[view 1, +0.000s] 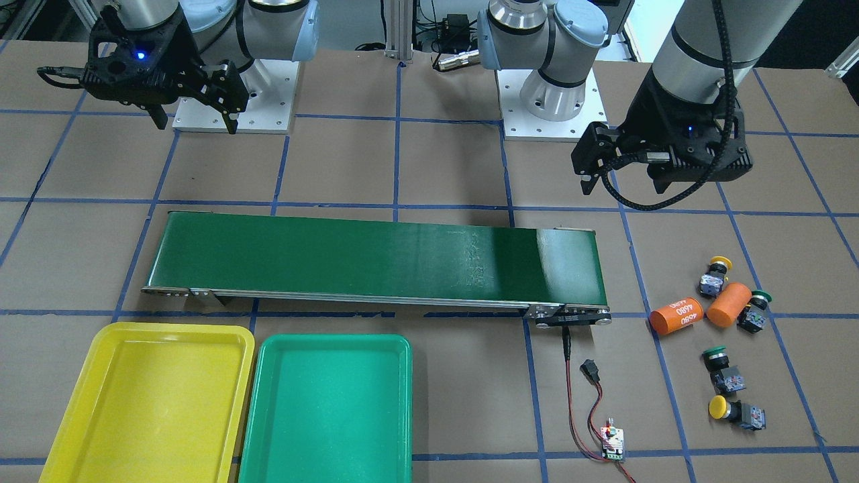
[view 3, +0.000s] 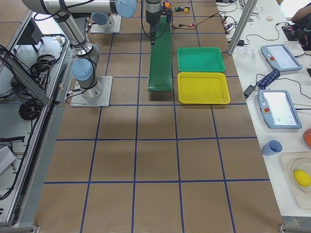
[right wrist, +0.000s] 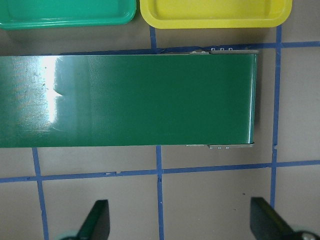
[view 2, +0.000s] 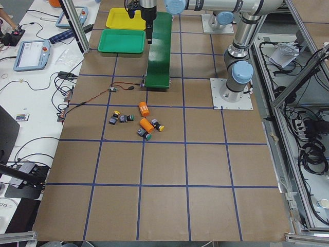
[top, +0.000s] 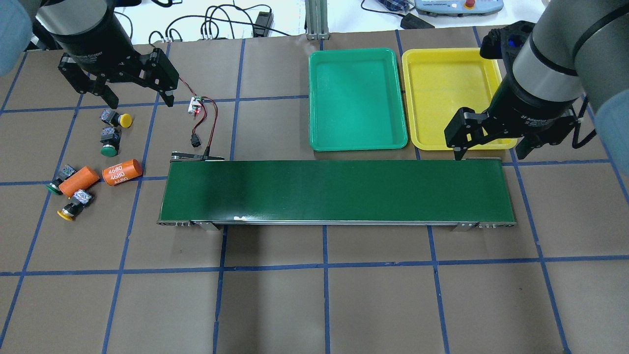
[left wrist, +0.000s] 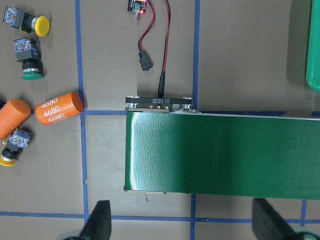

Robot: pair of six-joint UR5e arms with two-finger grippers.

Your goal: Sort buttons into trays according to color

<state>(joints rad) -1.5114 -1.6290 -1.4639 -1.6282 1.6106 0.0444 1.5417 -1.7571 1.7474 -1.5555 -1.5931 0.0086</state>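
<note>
Four buttons lie loose on the table at the conveyor's left end: a yellow button point(top: 118, 119), a green button point(top: 109, 142), a second green button point(top: 59, 178) and a second yellow button point(top: 73, 206). They also show in the front view, at the right. The green tray point(top: 357, 98) and the yellow tray point(top: 449, 93) stand empty beyond the belt. My left gripper point(top: 140, 101) hangs open and empty above the table near the buttons. My right gripper point(top: 490, 152) is open and empty over the belt's right end.
A long dark-green conveyor belt point(top: 334, 191) crosses the table's middle. Two orange cylinders marked 4680 point(top: 122, 172) point(top: 78, 180) lie among the buttons. A small circuit board point(top: 197, 104) with red and black wires lies beyond the belt's left end.
</note>
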